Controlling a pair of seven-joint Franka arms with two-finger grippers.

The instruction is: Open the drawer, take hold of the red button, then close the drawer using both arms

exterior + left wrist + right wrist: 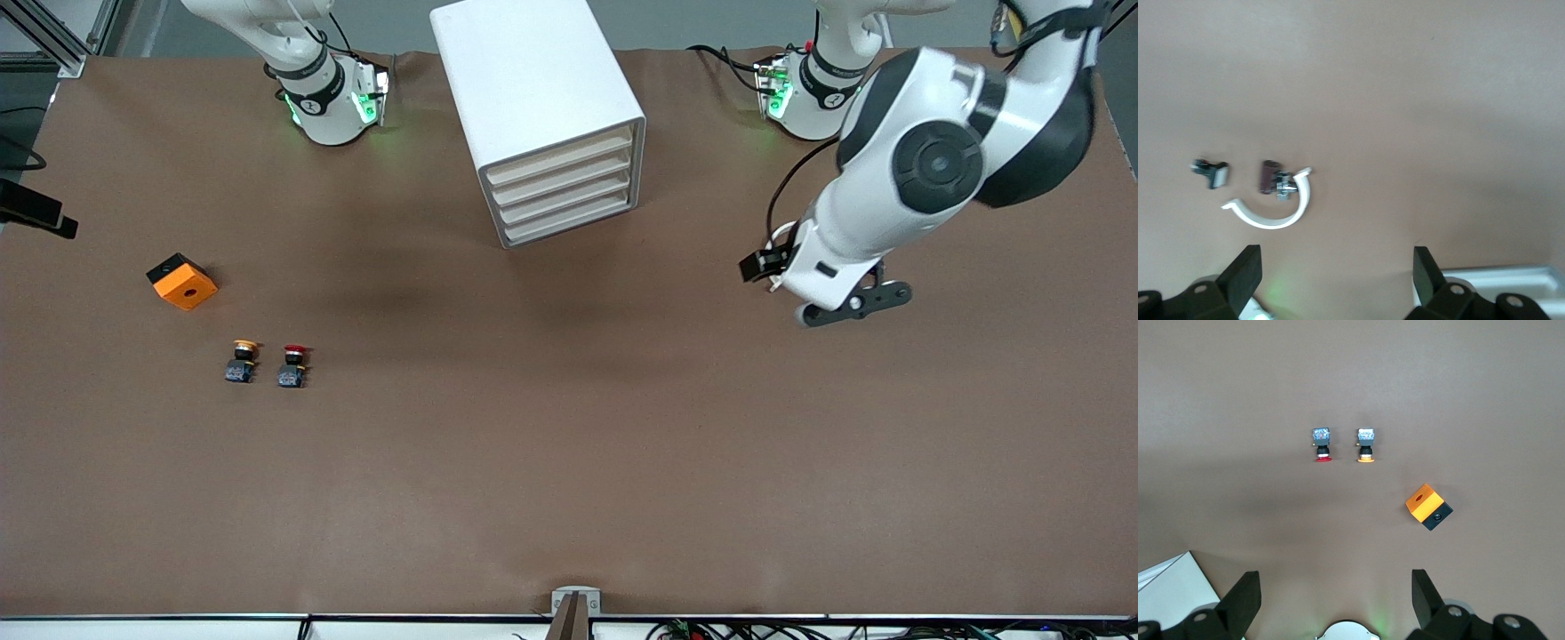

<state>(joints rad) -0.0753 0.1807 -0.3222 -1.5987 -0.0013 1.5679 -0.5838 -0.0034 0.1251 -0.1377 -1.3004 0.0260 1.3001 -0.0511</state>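
The left gripper (pixel 852 304) hangs above the brown table (pixel 569 462) toward the left arm's end, to the side of the white cabinet (pixel 533 98) and a little nearer the front camera than it. Its two black fingers (pixel 1245 273) stand wide apart and hold nothing. Below it in the left wrist view lie a white curved strip (pixel 1275 217) and two small dark bits, too blurred to name.

The right gripper (pixel 1335 600) shows only in part, at the left edge of the front view. Its own wrist view shows it high over the table at the right arm's end, with its fingers (pixel 1426 597) spread wide and empty too.

The button (pixel 293 364) with the red cap lies on the table toward the right arm's end, well clear of both grippers and nearer the front camera than the cabinet. Just beside it, apart from it and closer to the table's end, lies a like button with a yellow-orange cap (pixel 241 360). An orange cube with a hole (pixel 182 281) sits near them, farther from the front camera.

The cabinet stands between the two arm bases. Its four drawers (pixel 562 185) are all pushed in, their cream fronts facing the front camera at a slant.
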